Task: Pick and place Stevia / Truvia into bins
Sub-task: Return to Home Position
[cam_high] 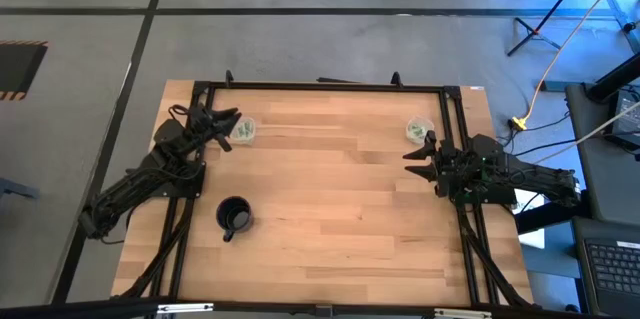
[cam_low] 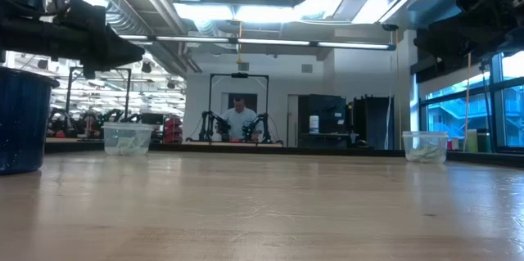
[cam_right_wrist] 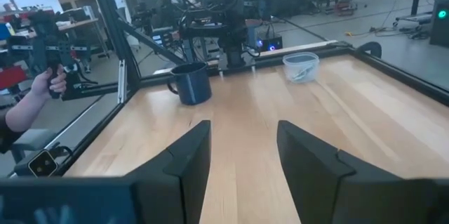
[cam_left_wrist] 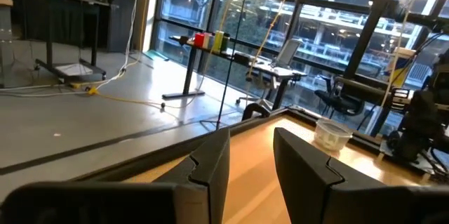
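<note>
Stevia sachets [cam_low: 424,154]: pale green and white, lying inside both clear cups; count cannot be told.
Left cup [cam_high: 243,131]: clear, upright, near the worktop's far left corner, sachets at the bottom.
Right cup [cam_high: 418,130]: clear, upright, near the far right corner, sachets at the bottom.
Left gripper [cam_high: 229,129]: held high above the worktop, just beside the left cup on its left-edge side; fingers [cam_left_wrist: 210,161] apart, nothing between them.
Right gripper [cam_high: 418,156]: held high by the right edge, just on the near side of the right cup; fingers [cam_right_wrist: 189,154] apart, nothing held.
Mug [cam_high: 234,216]: dark, with a handle, upright, on the left half of the worktop, nearer the near edge than the left cup, well apart from both cups.
Worktop [cam_high: 330,189]: light wood planks inside a black frame.
Person [cam_low: 240,118]: in the room beyond the far edge, at another arm rig.
Hand [cam_right_wrist: 42,87]: a person's, off the worktop outside the frame, gripping a dark handle.
</note>
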Controlling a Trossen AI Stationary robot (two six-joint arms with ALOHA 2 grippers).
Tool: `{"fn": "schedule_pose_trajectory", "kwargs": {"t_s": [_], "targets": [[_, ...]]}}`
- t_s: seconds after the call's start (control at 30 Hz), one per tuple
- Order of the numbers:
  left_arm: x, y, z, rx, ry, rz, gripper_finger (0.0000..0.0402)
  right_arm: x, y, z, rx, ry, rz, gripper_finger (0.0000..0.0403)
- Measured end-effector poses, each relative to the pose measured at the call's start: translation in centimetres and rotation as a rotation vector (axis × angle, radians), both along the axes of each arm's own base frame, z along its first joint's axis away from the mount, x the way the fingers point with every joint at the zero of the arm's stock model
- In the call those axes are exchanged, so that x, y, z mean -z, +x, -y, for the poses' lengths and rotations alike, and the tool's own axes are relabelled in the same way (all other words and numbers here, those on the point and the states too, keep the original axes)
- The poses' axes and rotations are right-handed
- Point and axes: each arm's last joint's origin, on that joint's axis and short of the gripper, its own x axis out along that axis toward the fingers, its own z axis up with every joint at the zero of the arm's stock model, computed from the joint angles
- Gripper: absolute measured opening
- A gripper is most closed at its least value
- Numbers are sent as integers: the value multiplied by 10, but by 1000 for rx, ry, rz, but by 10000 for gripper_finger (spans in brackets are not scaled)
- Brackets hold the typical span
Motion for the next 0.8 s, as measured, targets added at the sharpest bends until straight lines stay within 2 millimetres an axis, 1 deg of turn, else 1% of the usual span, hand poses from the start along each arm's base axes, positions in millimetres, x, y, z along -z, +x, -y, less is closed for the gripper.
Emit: {"fn": "schedule_pose_trajectory", "kwargs": {"t_s": [0.43,0.8], "targets": [[6,0,-1,-16,-25,-28,106,0,0,0,-3,-24,-1,168],[6,1,-1,-16,-31,-34,106,-1,0,0,12,-100,9,168]]}}
